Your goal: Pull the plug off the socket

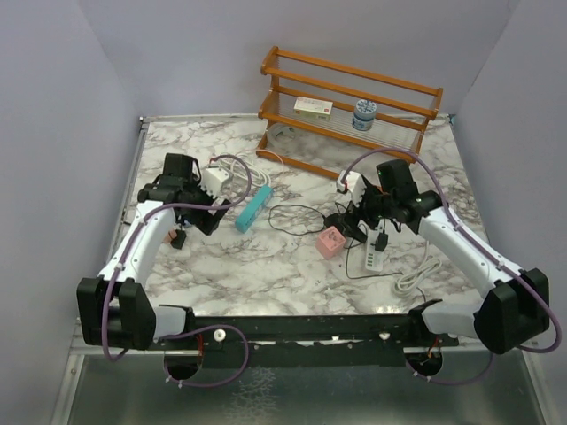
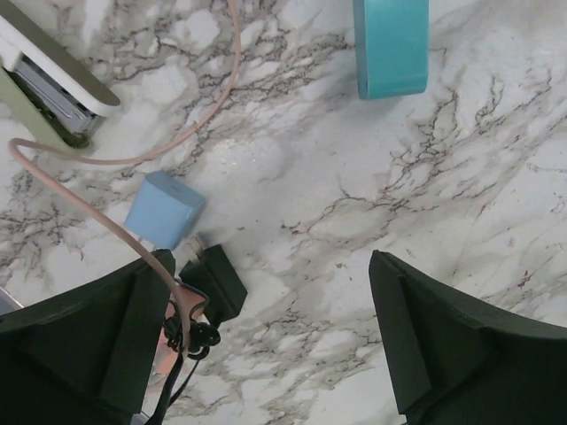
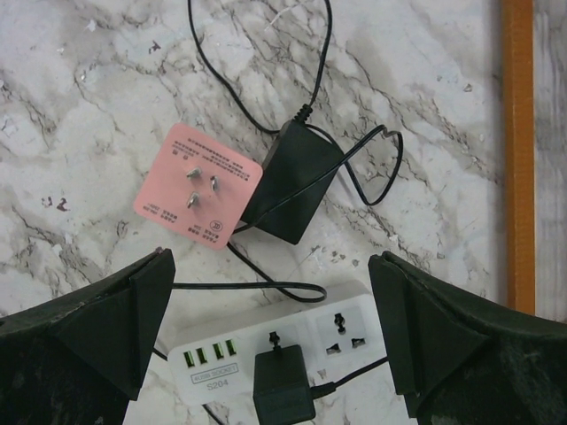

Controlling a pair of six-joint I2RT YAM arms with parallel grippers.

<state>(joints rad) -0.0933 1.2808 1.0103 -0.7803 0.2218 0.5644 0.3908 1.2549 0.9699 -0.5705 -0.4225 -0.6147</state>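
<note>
A white power strip [image 3: 266,345] lies on the marble table, with a black plug [image 3: 283,387] seated in one of its sockets; a second socket beside the plug is free. It also shows in the top view [image 1: 373,258]. My right gripper [image 3: 270,292] is open and empty, hovering above the strip with one finger on each side of it; in the top view the right gripper [image 1: 361,227] is right of centre. My left gripper [image 2: 270,288] is open and empty over bare marble; in the top view the left gripper [image 1: 197,216] is at the left.
A pink adapter [image 3: 199,186] and a black power brick [image 3: 292,181] with a thin black cord lie just beyond the strip. A teal box [image 2: 392,44], a small blue adapter [image 2: 164,211], a pale green and white stapler and a pink cable lie by the left gripper. A wooden rack [image 1: 350,106] stands behind.
</note>
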